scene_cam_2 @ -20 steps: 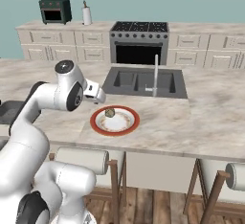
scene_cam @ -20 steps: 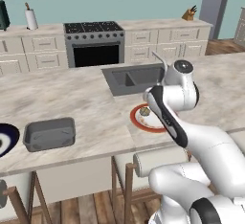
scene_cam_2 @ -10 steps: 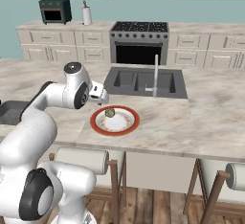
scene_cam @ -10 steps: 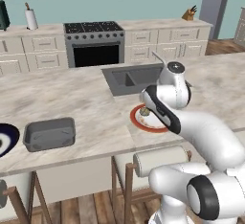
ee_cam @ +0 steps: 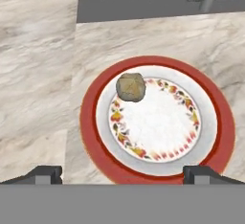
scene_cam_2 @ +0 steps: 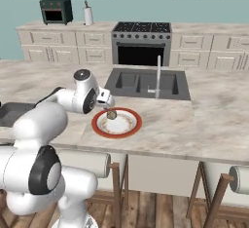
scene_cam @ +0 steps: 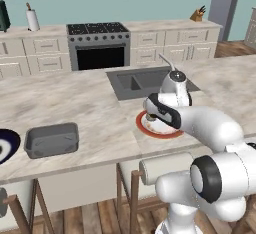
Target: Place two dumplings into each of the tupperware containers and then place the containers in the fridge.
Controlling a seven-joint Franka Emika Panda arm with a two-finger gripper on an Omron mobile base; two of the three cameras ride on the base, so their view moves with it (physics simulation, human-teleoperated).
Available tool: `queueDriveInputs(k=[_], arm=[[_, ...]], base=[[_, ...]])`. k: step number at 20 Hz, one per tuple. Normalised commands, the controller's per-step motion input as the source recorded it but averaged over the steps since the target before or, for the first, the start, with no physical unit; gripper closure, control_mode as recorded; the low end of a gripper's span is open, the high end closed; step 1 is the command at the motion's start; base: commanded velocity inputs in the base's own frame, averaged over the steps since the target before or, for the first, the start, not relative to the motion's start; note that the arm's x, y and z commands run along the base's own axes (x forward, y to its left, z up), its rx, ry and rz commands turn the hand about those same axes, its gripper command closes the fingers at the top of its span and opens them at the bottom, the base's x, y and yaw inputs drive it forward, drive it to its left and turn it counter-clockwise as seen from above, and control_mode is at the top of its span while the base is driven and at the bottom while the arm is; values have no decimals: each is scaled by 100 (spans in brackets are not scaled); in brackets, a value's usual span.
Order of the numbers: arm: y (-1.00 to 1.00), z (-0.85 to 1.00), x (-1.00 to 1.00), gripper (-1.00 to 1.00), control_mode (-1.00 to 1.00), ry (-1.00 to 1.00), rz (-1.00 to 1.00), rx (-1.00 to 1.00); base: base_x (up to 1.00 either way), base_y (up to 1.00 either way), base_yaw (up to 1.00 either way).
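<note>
Red-rimmed plate point(ee_cam: 158, 122): centre of the hand view, resting on the marble counter point(ee_cam: 33, 89); white middle ringed with a floral band. In the right base view it sits at the frame's centre, just below the sink point(scene_cam_2: 146, 83).

Dumpling point(ee_cam: 130, 87): one tan-brown lump on the plate's inner ring, upper left of the plate's centre in the hand view.

Gripper point(ee_cam: 123, 173): above the plate, jaws spread wide and holding nothing; both dark tips show at the bottom edge of the hand view, apart from the dumpling.

Tupperware container point(scene_cam: 52, 140): grey translucent box at the lower left of the left base view, well apart from the plate.

Dark blue plate point(scene_cam: 6, 146): at the left edge, just beside the container.

Faucet point(scene_cam_2: 158, 76): upright at the sink's front edge.
</note>
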Motion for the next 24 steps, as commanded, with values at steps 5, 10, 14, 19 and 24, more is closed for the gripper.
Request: queueDriveInputs(k=[5, 10, 14, 19, 24], arm=[[-1, -34, 44, -100, -100, 2, 0, 1], [-1, -17, 34, -100, -100, 8, 0, 1], [-1, -23, 30, -100, -100, 6, 0, 1], [-4, -51, 39, -100, -100, 0, 0, 1], [-4, -31, 46, -100, -100, 1, 0, 2]], base=[[0, 0, 0], [0, 0, 0], [0, 0, 0], [0, 0, 0], [0, 0, 0]])
